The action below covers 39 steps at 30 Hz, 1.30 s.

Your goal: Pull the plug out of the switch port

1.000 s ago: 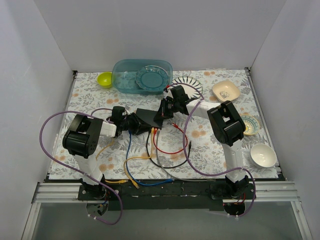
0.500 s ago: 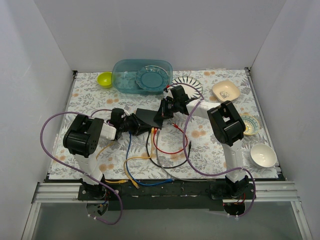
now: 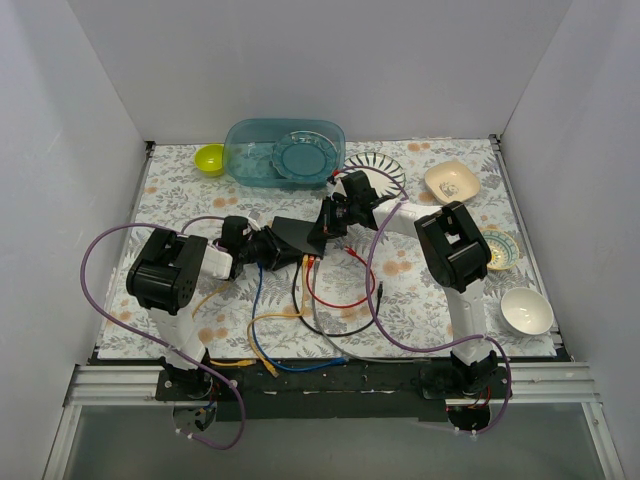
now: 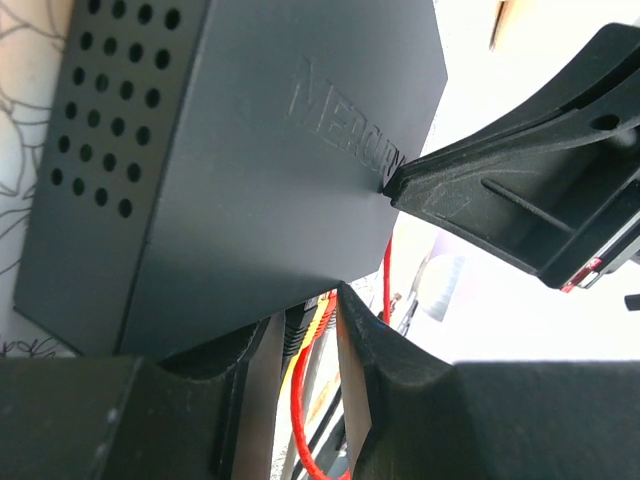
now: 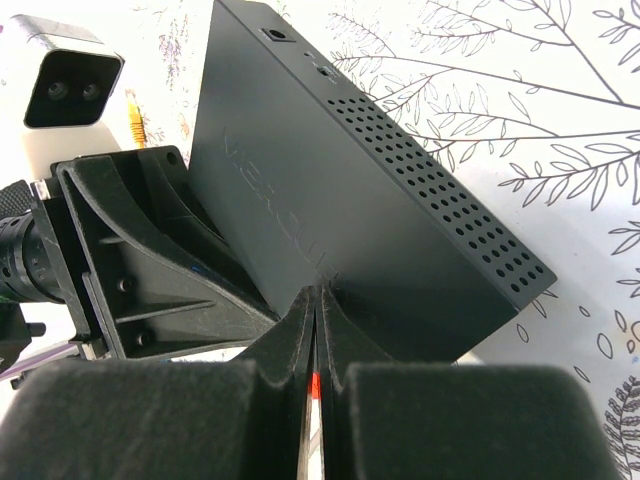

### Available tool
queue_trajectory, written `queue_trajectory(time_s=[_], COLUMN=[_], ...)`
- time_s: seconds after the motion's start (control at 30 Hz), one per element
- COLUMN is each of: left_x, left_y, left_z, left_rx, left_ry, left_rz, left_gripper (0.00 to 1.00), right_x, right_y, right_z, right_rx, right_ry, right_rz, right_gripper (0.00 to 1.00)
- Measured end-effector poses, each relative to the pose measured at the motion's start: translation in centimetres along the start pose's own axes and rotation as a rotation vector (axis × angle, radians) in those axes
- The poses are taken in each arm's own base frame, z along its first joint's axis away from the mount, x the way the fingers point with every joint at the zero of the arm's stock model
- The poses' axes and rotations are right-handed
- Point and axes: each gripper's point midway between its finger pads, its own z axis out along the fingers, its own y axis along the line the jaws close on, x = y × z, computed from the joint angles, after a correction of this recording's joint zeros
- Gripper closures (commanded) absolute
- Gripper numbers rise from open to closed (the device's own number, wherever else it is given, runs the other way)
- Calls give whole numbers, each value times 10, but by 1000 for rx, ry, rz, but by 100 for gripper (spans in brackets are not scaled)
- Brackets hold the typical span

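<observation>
The switch [image 3: 292, 233] is a flat matte-black box near the table's middle, tilted up in both wrist views [image 4: 250, 170] [image 5: 360, 240]. Black, yellow and red plugs [image 4: 305, 328] sit in its lower edge, and their cables run toward the near side. My left gripper [image 4: 308, 315] is at that edge, its fingers closed against the bunch of plugs. My right gripper [image 5: 318, 292] is shut with nothing in it. Its tips press on the switch's top face near one corner [image 4: 400, 185]. In the top view the left gripper [image 3: 270, 250] and the right gripper [image 3: 326, 222] flank the box.
Loose red, yellow, blue, black and white cables [image 3: 300, 315] lie in front of the switch. Behind it stand a teal tub [image 3: 285, 150], a yellow-green bowl [image 3: 209, 158] and a patterned plate [image 3: 372, 163]. A beige dish [image 3: 450, 180], a small bowl [image 3: 500, 248] and a white bowl [image 3: 526, 310] stand on the right.
</observation>
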Motion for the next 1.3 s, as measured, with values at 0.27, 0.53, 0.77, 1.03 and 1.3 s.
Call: queue_trajectory(time_s=[0.27,0.53,0.77,1.03,1.3], left_x=[3,3,5,41,10], left_y=[5,5,6,21,43], left_z=[-1,-1,-2,-28,-74], left_rx=[-9,-5,-8,-58,-266], left_ry=[10,10,13,97,-89], left_rz=[61,94,101,58,-42], left_gripper=[88,100,100,100,100], right_x=[0,0,0,0,-1], right_y=[0,0,-1,-1,-2], right_z=[0,0,0,0,-1], right_rx=[-1,-1,-7,-18,-24], right_ry=[0,0,-3,-6,-11], right_rz=[0,0,0,10,15], right_gripper=[95,95,95,95,95])
